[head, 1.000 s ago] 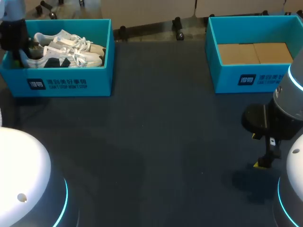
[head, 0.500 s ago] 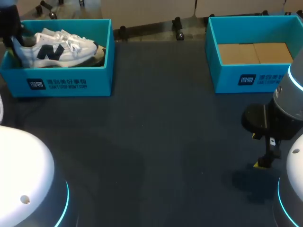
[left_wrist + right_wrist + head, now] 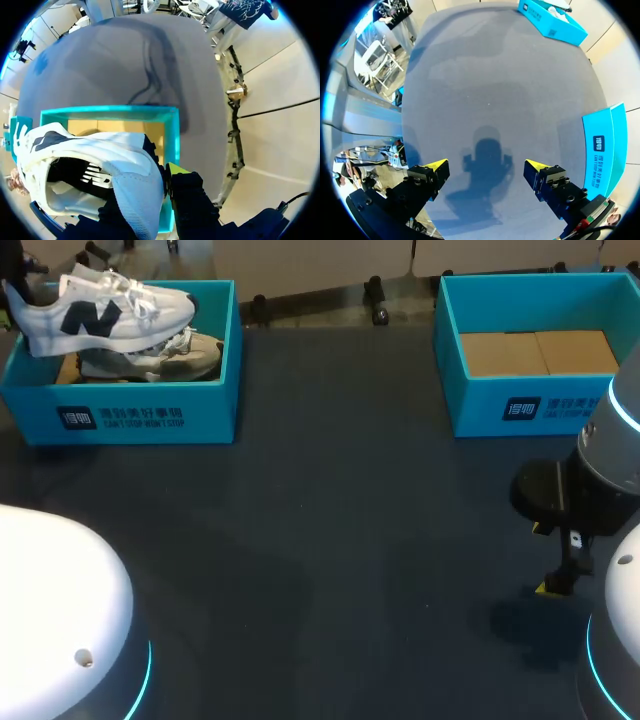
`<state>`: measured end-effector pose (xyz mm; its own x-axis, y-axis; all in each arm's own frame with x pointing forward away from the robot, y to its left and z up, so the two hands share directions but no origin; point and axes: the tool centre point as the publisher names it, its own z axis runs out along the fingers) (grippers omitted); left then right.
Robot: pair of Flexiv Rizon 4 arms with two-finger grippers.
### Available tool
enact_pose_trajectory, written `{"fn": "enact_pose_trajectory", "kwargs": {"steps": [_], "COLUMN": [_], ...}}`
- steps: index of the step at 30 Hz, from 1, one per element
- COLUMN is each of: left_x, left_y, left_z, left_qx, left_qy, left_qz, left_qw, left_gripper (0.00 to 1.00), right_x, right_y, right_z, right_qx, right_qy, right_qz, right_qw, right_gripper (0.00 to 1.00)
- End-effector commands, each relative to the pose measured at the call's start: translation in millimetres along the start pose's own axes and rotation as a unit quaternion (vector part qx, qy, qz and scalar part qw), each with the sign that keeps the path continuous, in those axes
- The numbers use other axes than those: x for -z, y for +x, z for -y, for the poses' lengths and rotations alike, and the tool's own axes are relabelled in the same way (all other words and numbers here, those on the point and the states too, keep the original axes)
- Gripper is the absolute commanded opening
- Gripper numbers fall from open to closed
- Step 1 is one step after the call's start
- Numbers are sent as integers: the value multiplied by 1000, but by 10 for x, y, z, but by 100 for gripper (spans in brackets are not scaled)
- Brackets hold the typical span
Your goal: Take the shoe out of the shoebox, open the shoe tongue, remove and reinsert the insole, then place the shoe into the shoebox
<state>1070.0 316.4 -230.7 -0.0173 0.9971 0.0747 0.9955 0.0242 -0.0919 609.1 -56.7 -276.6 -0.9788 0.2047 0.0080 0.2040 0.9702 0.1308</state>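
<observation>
A white shoe with a navy mark (image 3: 105,312) hangs just above the left blue shoebox (image 3: 150,418), its toe pointing right. In the left wrist view my left gripper (image 3: 156,176) is shut on the heel of the shoe (image 3: 100,152), with one yellow fingertip (image 3: 175,169) showing beside the heel and the other hidden behind it. The shoebox (image 3: 172,131) lies under the shoe. A second pale shoe (image 3: 160,358) lies inside the box. My right gripper (image 3: 485,167) hangs open and holds nothing over bare table near the front right (image 3: 556,585).
A second blue box (image 3: 500,405) with a cardboard floor stands at the back right; its side (image 3: 602,145) shows beside my right gripper. The dark table (image 3: 330,540) stretches between the two boxes.
The left gripper has lifted the white shoe up out of the left shoebox, turning it so its side faces the front. The right arm has not moved.
</observation>
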Motion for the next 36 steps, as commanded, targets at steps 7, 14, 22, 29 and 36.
{"fn": "enact_pose_trajectory", "kwargs": {"steps": [7,14,22,29,36], "left_x": [582,652,665,665,574], "left_y": [-3,55,54,54,6], "left_z": [764,1472,1575,1575,1969], "left_qx": [-9,-44,-55,-55,-44], "left_qy": [-35,-60,-62,-62,-36], "left_qz": [-17,-13,-12,-12,-10], "left_qw": [999,997,996,996,998], "left_gripper": [0,0,0,0,0], "right_x": [-12,-12,-12,-12,-12], "right_y": [15,15,15,15,15], "right_z": [12,12,12,12,12], "right_qx": [0,0,0,0,0], "right_qy": [-1,-1,-1,-1,-1], "right_qz": [2,2,2,2,2], "right_qw": [1000,1000,1000,1000,1000], "right_gripper": [100,100,100,100,100]}}
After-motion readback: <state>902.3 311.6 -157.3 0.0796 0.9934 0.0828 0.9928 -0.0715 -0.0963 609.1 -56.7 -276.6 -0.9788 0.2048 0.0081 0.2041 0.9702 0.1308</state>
